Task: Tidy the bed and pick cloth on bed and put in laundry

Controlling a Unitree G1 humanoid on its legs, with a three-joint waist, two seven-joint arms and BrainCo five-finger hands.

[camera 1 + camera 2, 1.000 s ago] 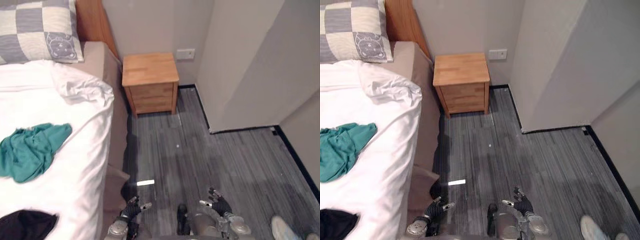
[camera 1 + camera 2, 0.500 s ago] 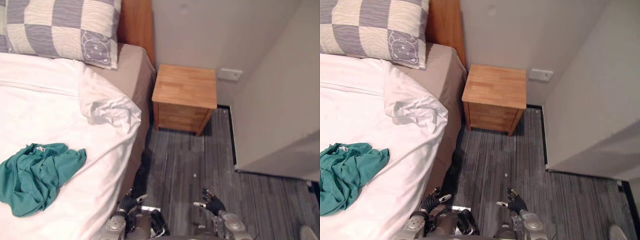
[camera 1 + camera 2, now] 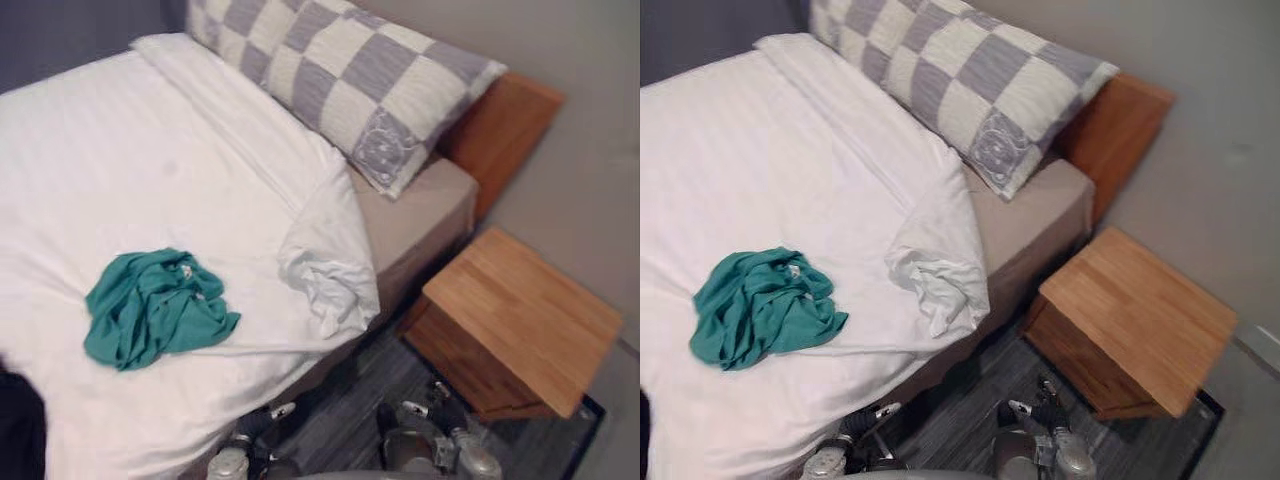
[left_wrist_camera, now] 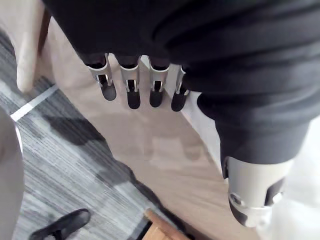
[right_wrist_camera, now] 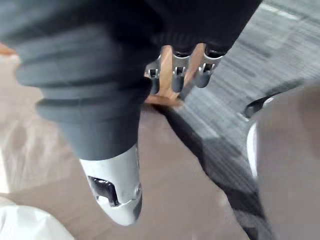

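A crumpled teal cloth lies on the white duvet of the bed, toward its near side. The duvet's corner is bunched up over the tan mattress edge. A dark cloth peeks in at the lower left edge of the bed. My left hand hangs low beside the bed with relaxed fingers, holding nothing. My right hand hangs low in front of the nightstand, its fingers straight and empty. Both hands are well below and apart from the teal cloth.
A grey-and-cream checked pillow lies at the head of the bed against a wooden headboard. A wooden nightstand stands close on the right, leaving a narrow strip of grey floor between it and the bed.
The camera has swung left toward the bed, so bed and pillow now take up most of the view. Both hands stay low and open.
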